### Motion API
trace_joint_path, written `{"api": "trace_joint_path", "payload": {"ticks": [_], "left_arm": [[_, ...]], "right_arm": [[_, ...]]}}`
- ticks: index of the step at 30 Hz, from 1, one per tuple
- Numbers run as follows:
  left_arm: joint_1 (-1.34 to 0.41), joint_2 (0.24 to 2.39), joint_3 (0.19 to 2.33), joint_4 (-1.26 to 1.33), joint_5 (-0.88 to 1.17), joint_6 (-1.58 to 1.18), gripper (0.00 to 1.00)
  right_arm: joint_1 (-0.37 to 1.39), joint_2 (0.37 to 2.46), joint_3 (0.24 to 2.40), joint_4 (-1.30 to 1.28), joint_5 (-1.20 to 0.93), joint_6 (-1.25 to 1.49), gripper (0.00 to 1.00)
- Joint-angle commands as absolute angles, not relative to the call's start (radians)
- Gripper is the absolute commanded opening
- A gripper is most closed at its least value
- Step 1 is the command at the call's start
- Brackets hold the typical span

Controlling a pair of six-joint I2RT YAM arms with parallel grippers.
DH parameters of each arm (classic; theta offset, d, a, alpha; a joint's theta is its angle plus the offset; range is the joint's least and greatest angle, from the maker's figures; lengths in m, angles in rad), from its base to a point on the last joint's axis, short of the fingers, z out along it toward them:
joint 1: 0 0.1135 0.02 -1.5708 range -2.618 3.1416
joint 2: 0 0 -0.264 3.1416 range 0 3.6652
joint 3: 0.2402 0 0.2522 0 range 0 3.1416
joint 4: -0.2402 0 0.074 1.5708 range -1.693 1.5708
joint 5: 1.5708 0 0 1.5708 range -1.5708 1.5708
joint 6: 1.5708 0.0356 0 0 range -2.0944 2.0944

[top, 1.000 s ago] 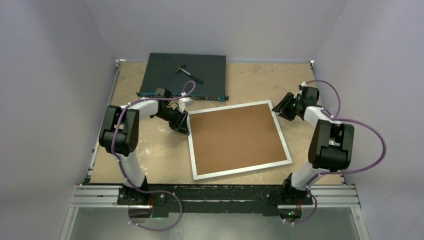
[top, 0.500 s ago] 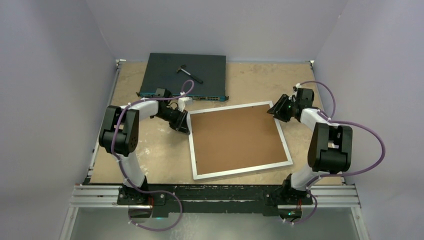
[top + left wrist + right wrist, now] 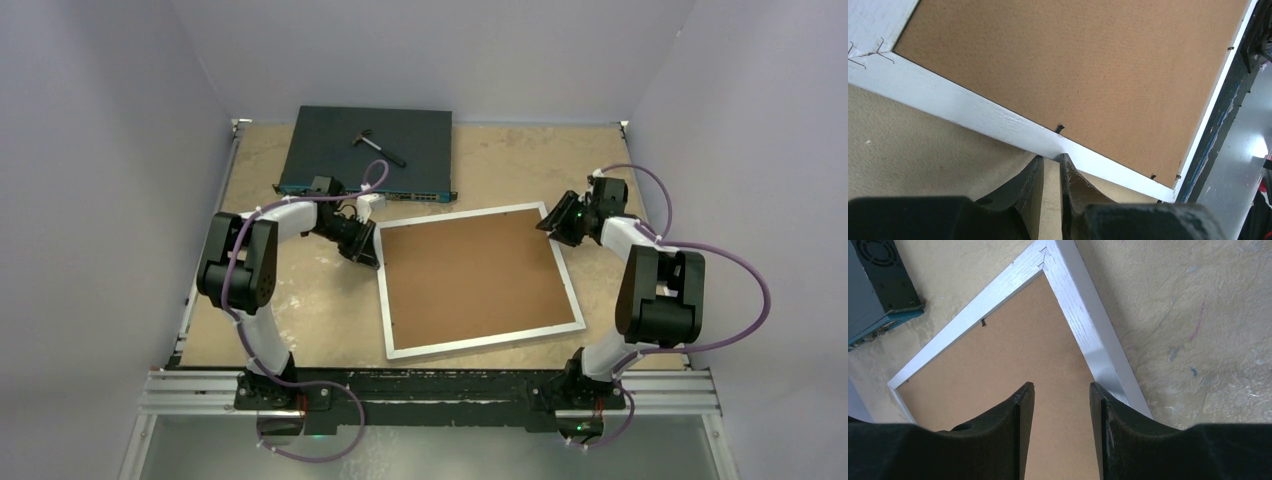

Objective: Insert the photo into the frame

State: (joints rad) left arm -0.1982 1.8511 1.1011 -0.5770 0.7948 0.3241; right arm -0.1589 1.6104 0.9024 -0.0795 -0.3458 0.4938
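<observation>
- Only the top view takes in the whole frame (image 3: 384, 295). It lies flat on the counter (image 3: 310, 310), back side up, with a brown backing board (image 3: 472, 278) filling it. A dark network switch (image 3: 340, 160) sits just beyond its far left corner.
- The left wrist view alone shows a small dark tab (image 3: 1059, 128) at the inner edge of the white border, just ahead of the fingertips.
- The right wrist view alone shows the frame's mitred far right corner (image 3: 1048, 252).
- The left arm bends inward, forearm low. Its end effector (image 3: 369, 258) is at the frame's left side near the far corner, tips against the border's outer edge.
- It is clenched to a thin slit and grasps the border's edge.
- The right arm reaches forward and inward. Its end effector (image 3: 556, 222) is over the far right corner, released, jaws well apart, with the board and border showing beneath them.
</observation>
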Motion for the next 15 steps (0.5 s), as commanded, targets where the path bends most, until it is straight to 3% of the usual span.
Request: {"api": "trace_joint_path", "payload": {"ticks": [1,15], "left_arm": [[-0.216,1.849,1.083,-0.486,0.7,0.355,0.15],[-0.217,1.842,1.084,-0.485,0.704,0.354,0.15]], "right_arm": [[-0.161,1.585,0.895,-0.114,-0.308,0.491,0.47],[-0.163,1.594,0.869,-0.107,-0.328,0.468,0.49]]}}
